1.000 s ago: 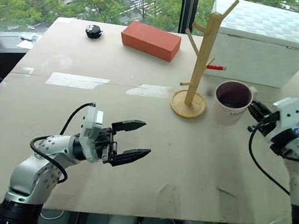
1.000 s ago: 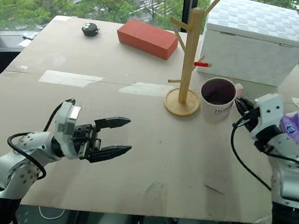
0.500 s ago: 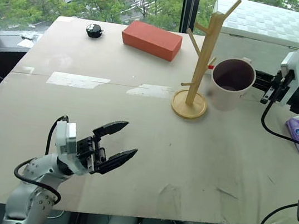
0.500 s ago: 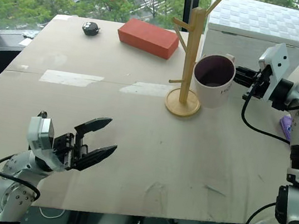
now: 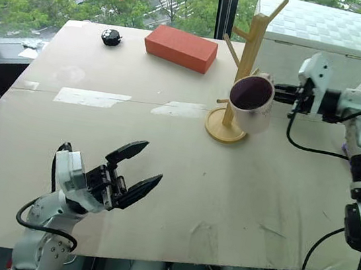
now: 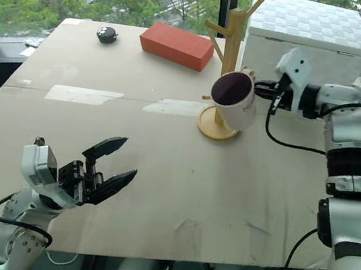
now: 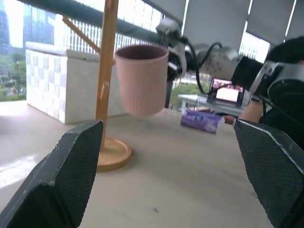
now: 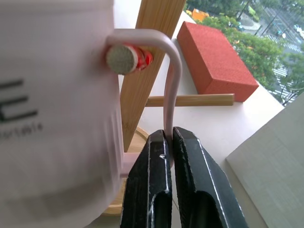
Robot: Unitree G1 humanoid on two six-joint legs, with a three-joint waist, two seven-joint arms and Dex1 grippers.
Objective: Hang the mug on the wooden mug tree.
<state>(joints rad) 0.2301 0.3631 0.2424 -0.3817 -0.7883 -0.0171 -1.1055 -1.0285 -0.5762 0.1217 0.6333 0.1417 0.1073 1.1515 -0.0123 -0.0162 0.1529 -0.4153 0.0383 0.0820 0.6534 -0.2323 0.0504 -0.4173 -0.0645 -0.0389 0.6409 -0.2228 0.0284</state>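
The mug (image 5: 250,103) hangs in the air, tilted, its dark inside turned toward the robot, right against the pole of the mug tree (image 5: 242,76). The right gripper (image 8: 167,142) holds it by the handle (image 8: 170,90) — both black fingers are pressed on the thin loop. Just past the fingers, a peg with a red tip (image 8: 124,59) shows through the loop of the handle; whether the handle rests on it, I cannot tell. Beyond the tree lies a red brick (image 5: 181,48), and behind the right gripper stands a white box (image 5: 317,37). The left gripper (image 5: 132,171) hovers low over the table (image 5: 183,162), well apart from the mug — its fingers are spread wide and hold nothing.
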